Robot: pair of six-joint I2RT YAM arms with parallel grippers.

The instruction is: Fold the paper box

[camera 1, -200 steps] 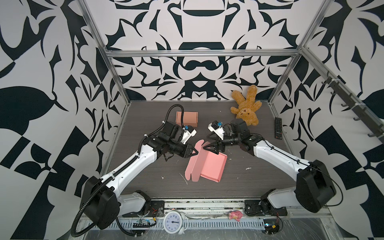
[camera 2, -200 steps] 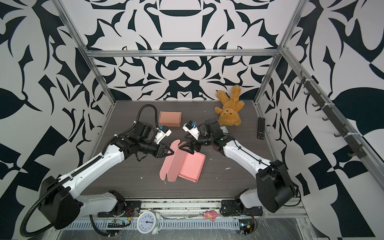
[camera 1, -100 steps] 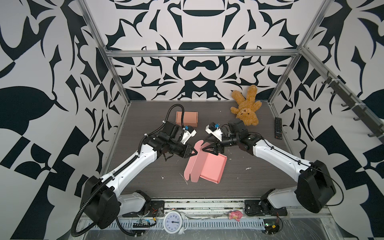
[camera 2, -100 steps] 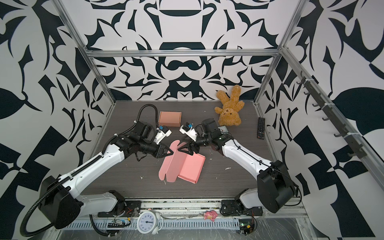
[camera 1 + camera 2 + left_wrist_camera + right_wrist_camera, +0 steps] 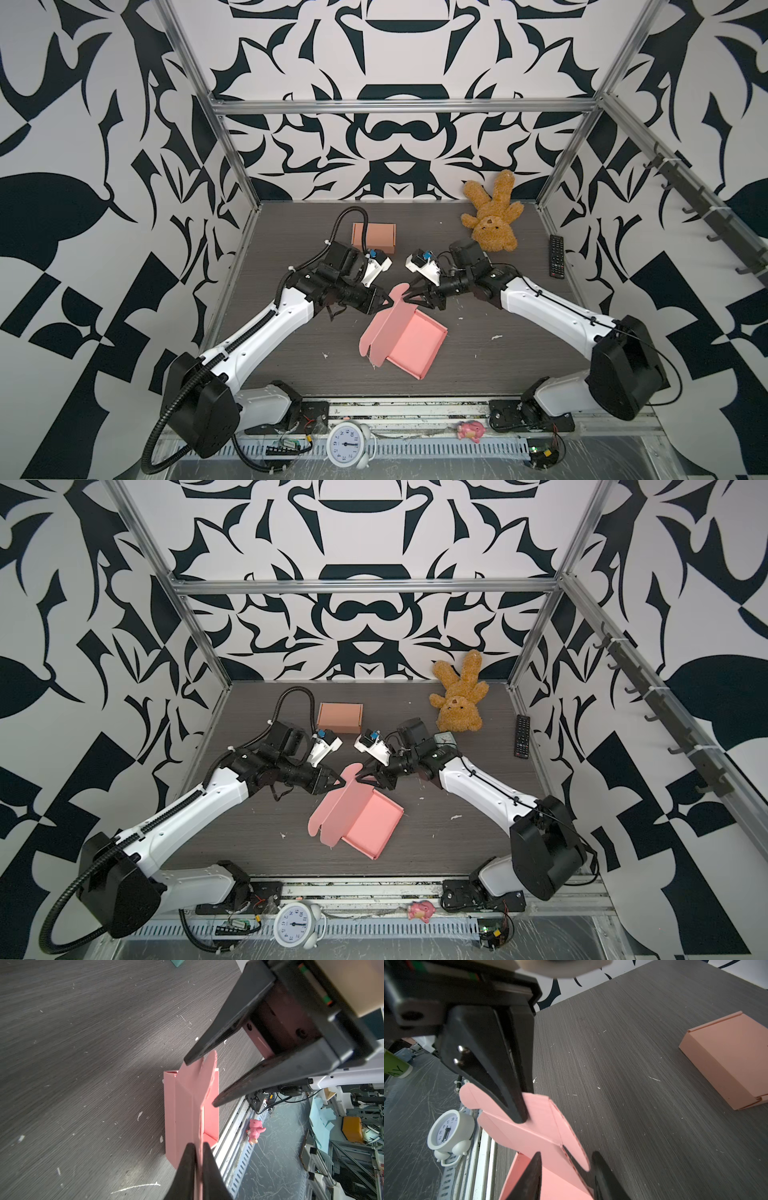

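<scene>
The pink paper box (image 5: 415,345) (image 5: 368,818) lies half folded mid-table, its tray flat and its lid panel raised. My left gripper (image 5: 388,302) (image 5: 338,782) (image 5: 197,1144) is shut on the raised lid's edge. My right gripper (image 5: 409,293) (image 5: 361,776) (image 5: 566,1153) faces it from the other side. Its jaws stand apart on either side of the lid's rounded ear flap (image 5: 579,1153), with a gap still showing. In the left wrist view the right gripper (image 5: 199,1083) straddles the lid's top end. The box (image 5: 187,1105) (image 5: 533,1126) fills the middle of both wrist views.
A finished peach box (image 5: 374,237) (image 5: 726,1064) sits at the back. A teddy bear (image 5: 492,220) and a remote (image 5: 557,262) lie at the back right. A white alarm clock (image 5: 349,444) and a pink toy (image 5: 469,430) rest on the front rail. Paper scraps dot the table (image 5: 291,365).
My right gripper's jaws have narrowed around the lid's ear flap and moved slightly left. The left gripper keeps its hold on the lid.
</scene>
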